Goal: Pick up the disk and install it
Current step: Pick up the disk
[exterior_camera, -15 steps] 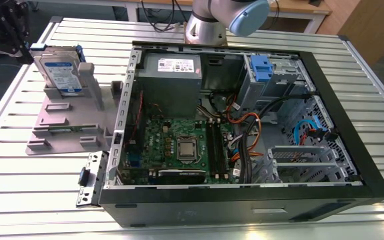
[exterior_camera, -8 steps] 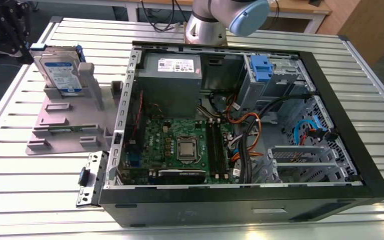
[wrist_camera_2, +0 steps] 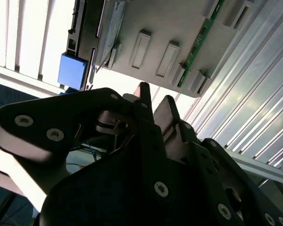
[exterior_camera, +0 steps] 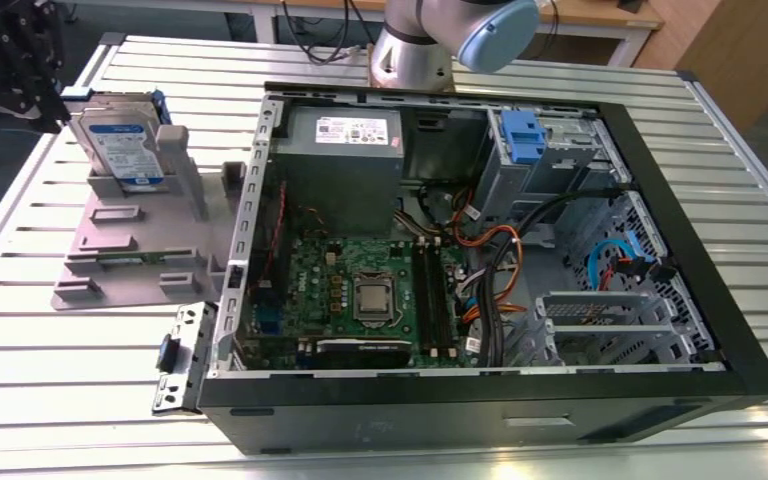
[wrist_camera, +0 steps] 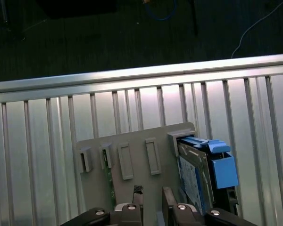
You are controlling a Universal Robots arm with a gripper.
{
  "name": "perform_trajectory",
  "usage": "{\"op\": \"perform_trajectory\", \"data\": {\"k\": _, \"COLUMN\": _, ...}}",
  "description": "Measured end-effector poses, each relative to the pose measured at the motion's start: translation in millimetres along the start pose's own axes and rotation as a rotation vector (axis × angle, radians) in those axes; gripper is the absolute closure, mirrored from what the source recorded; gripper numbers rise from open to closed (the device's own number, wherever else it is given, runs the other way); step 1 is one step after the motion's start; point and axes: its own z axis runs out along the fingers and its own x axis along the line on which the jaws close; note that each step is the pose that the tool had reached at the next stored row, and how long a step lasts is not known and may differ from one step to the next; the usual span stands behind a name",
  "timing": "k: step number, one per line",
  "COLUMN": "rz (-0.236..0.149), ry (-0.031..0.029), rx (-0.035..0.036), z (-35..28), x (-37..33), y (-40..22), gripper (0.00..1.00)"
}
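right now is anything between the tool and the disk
Nothing visible does. In the first wrist view the open tool points at the grey stand, close beside the disk that stands upright in it, and no object sits in the gap between tool and disk.

no legible txt, disk label unreadable, PSU sticker same

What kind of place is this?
Probably a robotics lab bench for computer assembly: a robot arm, an open desktop computer case on a slatted metal table, and a hard drive in a grey stand.
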Motion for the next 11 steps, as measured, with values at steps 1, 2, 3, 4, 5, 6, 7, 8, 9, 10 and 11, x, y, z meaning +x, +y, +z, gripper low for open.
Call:
{"op": "perform_trajectory", "data": {"k": 1, "rz": 0.0, "ry": 0.0, "rx": 0.0, "z": 0.0, "x": 0.0, "y": 0.0, "gripper": 0.71}}
{"op": "perform_trajectory", "data": {"k": 2, "rz": 0.0, "ry": 0.0, "rx": 0.0, "z": 0.0, "x": 0.0, "y": 0.0, "gripper": 0.65}}
{"op": "perform_trajectory", "data": {"k": 3, "rz": 0.0, "ry": 0.0, "rx": 0.0, "z": 0.0, "x": 0.0, "y": 0.0, "gripper": 0.59}}
{"op": "perform_trajectory", "data": {"k": 4, "rz": 0.0, "ry": 0.0, "rx": 0.0, "z": 0.0, "x": 0.0, "y": 0.0, "gripper": 0.59}}
{"op": "perform_trajectory", "data": {"k": 5, "rz": 0.001, "ry": 0.0, "rx": 0.0, "z": 0.0, "x": 0.0, "y": 0.0, "gripper": 0.54}}
{"op": "perform_trajectory", "data": {"k": 6, "rz": 0.001, "ry": 0.0, "rx": 0.0, "z": 0.0, "x": 0.0, "y": 0.0, "gripper": 0.54}}
{"op": "perform_trajectory", "data": {"k": 7, "rz": 0.001, "ry": 0.0, "rx": 0.0, "z": 0.0, "x": 0.0, "y": 0.0, "gripper": 0.47}}
{"op": "perform_trajectory", "data": {"k": 8, "rz": 0.001, "ry": -0.0001, "rx": 0.0, "z": 0.0, "x": 0.0, "y": 0.0, "gripper": 0.47}}
{"op": "perform_trajectory", "data": {"k": 9, "rz": 0.001, "ry": -0.0001, "rx": 0.0, "z": 0.0, "x": 0.0, "y": 0.0, "gripper": 0.47}}
{"op": "perform_trajectory", "data": {"k": 10, "rz": 0.001, "ry": -0.0001, "rx": 0.0, "z": 0.0, "x": 0.0, "y": 0.0, "gripper": 0.47}}
{"op": "perform_trajectory", "data": {"k": 11, "rz": 0.001, "ry": -0.0001, "rx": 0.0001, "z": 0.0, "x": 0.0, "y": 0.0, "gripper": 0.47}}
